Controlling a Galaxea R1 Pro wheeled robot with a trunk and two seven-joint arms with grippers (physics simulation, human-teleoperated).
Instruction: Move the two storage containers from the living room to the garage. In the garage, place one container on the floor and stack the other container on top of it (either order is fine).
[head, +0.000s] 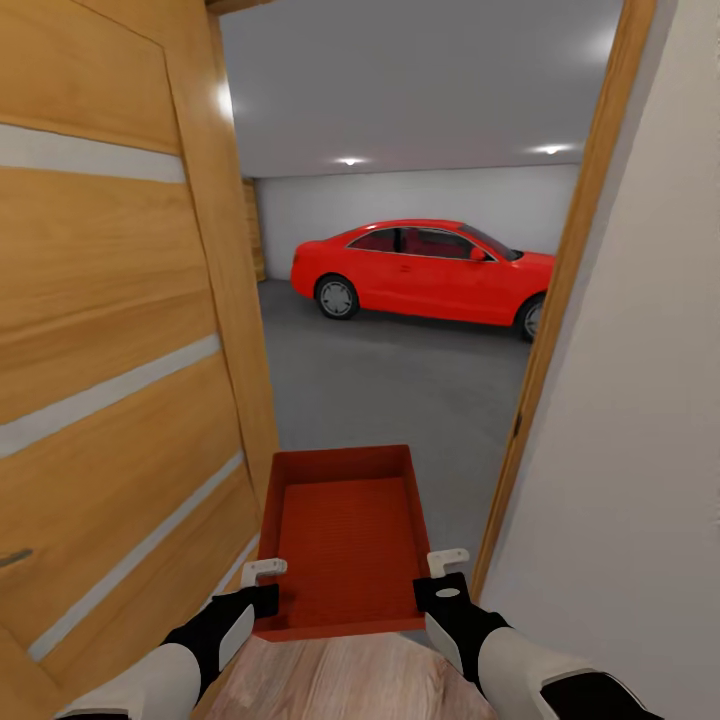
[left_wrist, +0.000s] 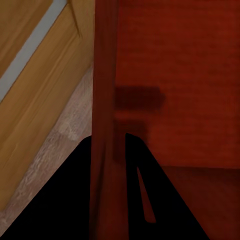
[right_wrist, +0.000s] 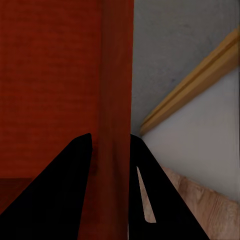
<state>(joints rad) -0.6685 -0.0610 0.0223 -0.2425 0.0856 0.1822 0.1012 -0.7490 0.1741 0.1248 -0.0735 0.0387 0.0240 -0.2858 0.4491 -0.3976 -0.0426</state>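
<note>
Right now my left pincer (head: 262, 586) is clamped on the left wall of the red box (head: 345, 535) and my right pincer (head: 445, 578) grips the right wall, so the box hangs between them at the garage doorway. Close on the left stands the open wooden door (head: 110, 380); on the right, the door frame (head: 560, 290). Drifting sideways, I judge, could knock the box askew or loosen a grip before the grey floor (head: 390, 390) ahead.

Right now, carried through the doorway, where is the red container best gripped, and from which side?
By its two long side walls near the robot-facing end, as here: the left pincer and the right pincer each straddle a thin upright wall of the container from above. The low straight walls fit between the fingers, and opposite grips look likely to keep the flat box level.
</note>
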